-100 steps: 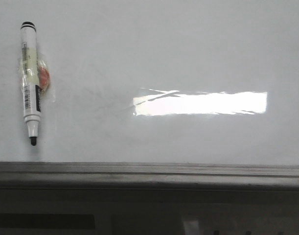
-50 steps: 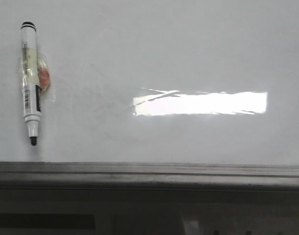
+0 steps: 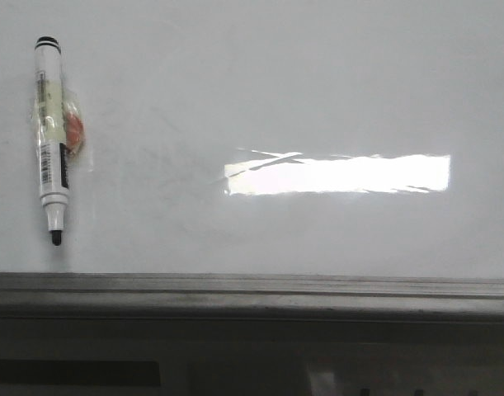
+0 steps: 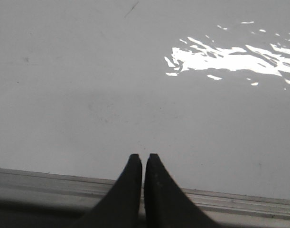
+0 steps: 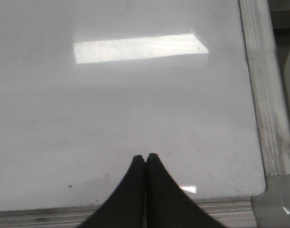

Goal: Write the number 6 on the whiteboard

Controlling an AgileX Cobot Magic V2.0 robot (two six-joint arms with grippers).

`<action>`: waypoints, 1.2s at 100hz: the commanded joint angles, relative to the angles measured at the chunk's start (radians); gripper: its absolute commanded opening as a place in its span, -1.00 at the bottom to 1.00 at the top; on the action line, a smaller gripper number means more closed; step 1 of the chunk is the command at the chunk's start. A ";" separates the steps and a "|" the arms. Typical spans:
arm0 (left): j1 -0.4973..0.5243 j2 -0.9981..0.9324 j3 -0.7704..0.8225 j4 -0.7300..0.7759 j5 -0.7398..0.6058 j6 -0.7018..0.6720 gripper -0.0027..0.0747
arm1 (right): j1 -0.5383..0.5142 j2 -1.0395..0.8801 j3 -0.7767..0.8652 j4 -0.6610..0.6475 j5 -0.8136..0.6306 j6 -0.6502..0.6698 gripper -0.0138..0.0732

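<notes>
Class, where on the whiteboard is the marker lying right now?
In the front view, the marker lies at the whiteboard's far left, tip toward the near ledge.

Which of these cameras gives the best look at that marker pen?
The front view. The marker pen lies whole on the whiteboard at its left side, uncapped, black tip toward the board's near edge. Neither wrist view shows the pen: each shows only bare board and its own shut gripper, left and right.

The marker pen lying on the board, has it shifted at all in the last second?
No. The marker pen lies at the same spot and angle relative to the whiteboard's grey edge ledge and the glare patch.
</notes>
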 commanded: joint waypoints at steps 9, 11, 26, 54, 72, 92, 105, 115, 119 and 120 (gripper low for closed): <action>0.001 -0.027 0.024 0.003 -0.062 -0.006 -0.98 | 0.002 -0.014 0.015 0.000 -0.020 -0.002 -0.83; 0.001 -0.027 0.024 0.003 -0.062 -0.006 -0.98 | 0.002 -0.014 0.015 0.000 -0.020 -0.002 -0.83; 0.001 -0.027 0.024 0.004 -0.064 -0.006 -0.98 | 0.002 -0.014 0.015 0.000 -0.020 -0.002 -0.83; 0.001 -0.027 0.024 0.000 -0.109 -0.006 -0.98 | 0.002 -0.014 0.015 0.000 -0.022 -0.002 -0.83; 0.001 -0.027 0.024 -0.103 -0.141 -0.006 -0.98 | 0.002 -0.014 0.015 0.000 -0.145 -0.002 -0.83; 0.001 -0.027 0.024 -0.102 -0.177 -0.006 -0.98 | 0.002 -0.014 0.015 0.000 -0.347 -0.002 -0.83; 0.001 -0.027 0.024 -0.094 -0.231 -0.006 -0.98 | 0.002 -0.014 0.015 0.005 -0.378 -0.002 -0.83; 0.001 -0.027 0.024 -0.094 -0.268 -0.006 -0.98 | 0.002 -0.014 0.015 0.005 -0.372 -0.002 -0.83; 0.001 -0.027 0.024 -0.094 -0.278 -0.006 -0.98 | 0.002 -0.014 0.015 0.005 -0.371 -0.002 -0.83; 0.001 -0.027 0.024 -0.094 -0.280 -0.006 -0.98 | 0.002 -0.014 0.015 0.005 -0.371 -0.002 -0.83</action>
